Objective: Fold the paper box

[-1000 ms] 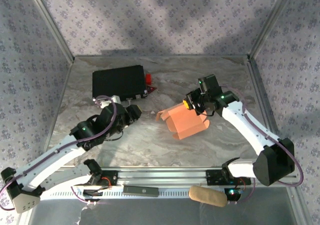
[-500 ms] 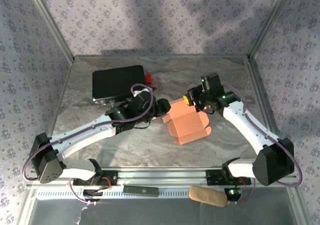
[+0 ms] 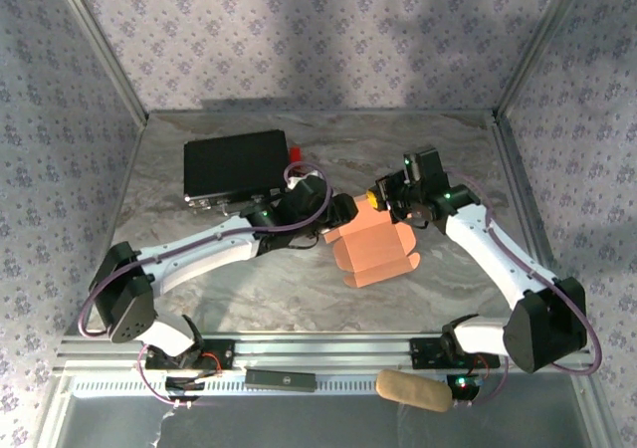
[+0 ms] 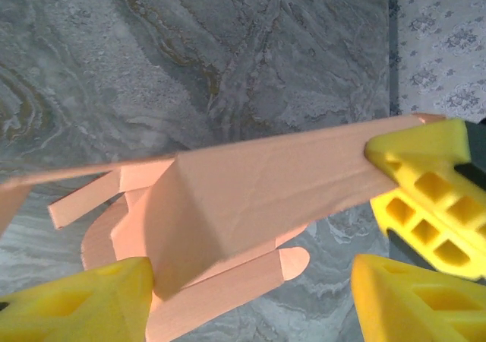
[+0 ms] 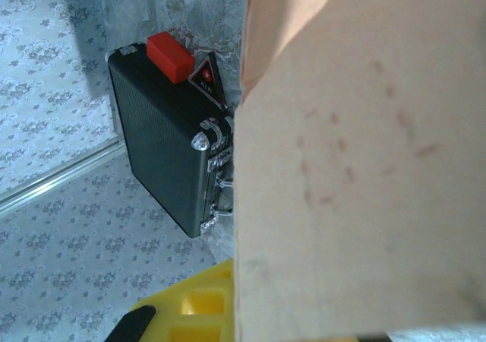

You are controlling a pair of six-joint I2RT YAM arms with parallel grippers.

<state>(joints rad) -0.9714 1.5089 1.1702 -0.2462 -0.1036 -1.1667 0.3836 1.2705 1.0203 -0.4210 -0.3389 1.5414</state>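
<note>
On the far left of your table point(image 3: 448, 149) lies the black case point(image 3: 234, 164). Just right of it, your left claw point(image 3: 342, 212) stands partly open at the left end of the paper box point(image 3: 376, 252) and grips nothing. The partly folded box rests near the middle of the table, and your right claw point(image 3: 384, 203) is closed on its far right edge.

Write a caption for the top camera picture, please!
Folding time: the right gripper pinches the paper box, the left gripper open beside it.
</note>
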